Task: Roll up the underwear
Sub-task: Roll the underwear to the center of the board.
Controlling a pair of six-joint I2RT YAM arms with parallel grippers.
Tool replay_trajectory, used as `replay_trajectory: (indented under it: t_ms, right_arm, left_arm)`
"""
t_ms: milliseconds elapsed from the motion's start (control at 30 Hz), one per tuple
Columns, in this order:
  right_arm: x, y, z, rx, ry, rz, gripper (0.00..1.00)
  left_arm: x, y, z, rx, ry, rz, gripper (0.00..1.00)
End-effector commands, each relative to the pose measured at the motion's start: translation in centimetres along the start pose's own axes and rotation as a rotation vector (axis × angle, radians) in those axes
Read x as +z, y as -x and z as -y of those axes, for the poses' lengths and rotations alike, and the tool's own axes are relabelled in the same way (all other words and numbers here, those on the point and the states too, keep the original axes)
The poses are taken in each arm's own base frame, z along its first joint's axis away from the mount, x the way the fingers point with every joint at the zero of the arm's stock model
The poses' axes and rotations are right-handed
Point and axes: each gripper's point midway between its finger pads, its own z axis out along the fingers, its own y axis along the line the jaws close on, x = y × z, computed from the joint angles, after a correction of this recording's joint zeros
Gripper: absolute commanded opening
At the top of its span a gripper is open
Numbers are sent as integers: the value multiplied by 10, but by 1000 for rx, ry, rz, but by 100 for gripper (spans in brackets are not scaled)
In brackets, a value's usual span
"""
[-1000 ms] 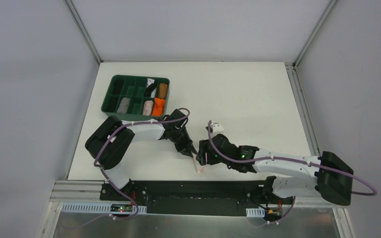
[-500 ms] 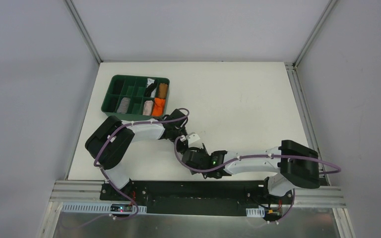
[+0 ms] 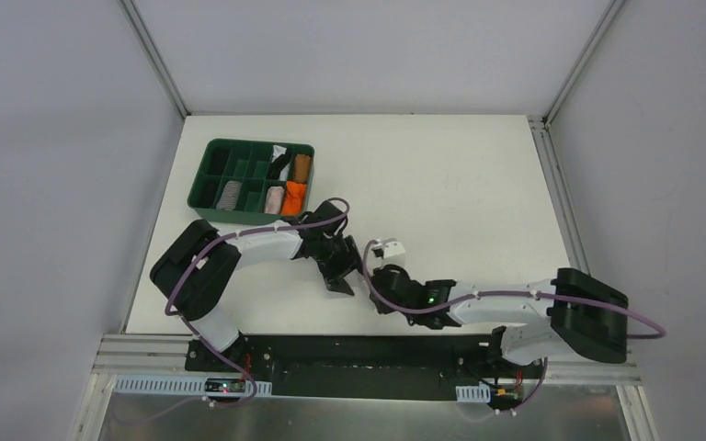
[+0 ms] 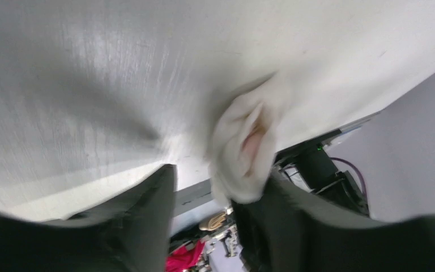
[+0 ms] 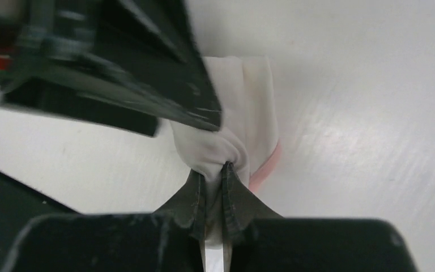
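Underwear [image 5: 243, 113], pale with pink edging, is pinched in the clenched right gripper [image 5: 214, 187]; left gripper [image 4: 220, 177] is parted astride it.

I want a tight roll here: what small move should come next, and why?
Probably the left gripper should back away from the underwear. Its jaws stand open with a gap beside the fabric, while the right gripper is pinched shut on the bunched end, so the right one alone seems to hold it.
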Motion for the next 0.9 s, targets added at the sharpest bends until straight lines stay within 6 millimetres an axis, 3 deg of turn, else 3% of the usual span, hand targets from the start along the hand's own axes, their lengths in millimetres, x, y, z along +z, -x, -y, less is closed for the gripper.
replay_trajectory:
  t_ms: [0,33,67,200,300,333,367,533,867]
  right_arm:
    - [9,17,18,235,134,86,0]
    - [12,19,27,260,124,104,0]
    - [-1,-3,-5,292,327,-53,0]
    - [-4,-12,-6,378,452,-120,0]
    - [10,-5,13,440,432,-72,0]
    - [-1,-12,-1,491,531,-160,0]
    - [-2,-14,-2,520,559,-187,0]
    - [5,-20,5,643,612,-223,0]
    - [10,-10,4,796,727,-218,0]
  left_arm:
    - [-15,0,1,20,2,44,71]
    - [-16,-1,2,25,-2,42,80]
    - [-16,-1,3,29,-6,40,86]
    - [-19,-4,4,44,-22,37,91]
    - [-20,-5,7,58,-46,38,91]
    - [-20,-5,7,63,-55,38,91]
    - [-20,-6,9,71,-69,34,90]
    - [-15,-16,19,124,-134,-36,88]
    - [1,-16,8,63,-81,-14,81]
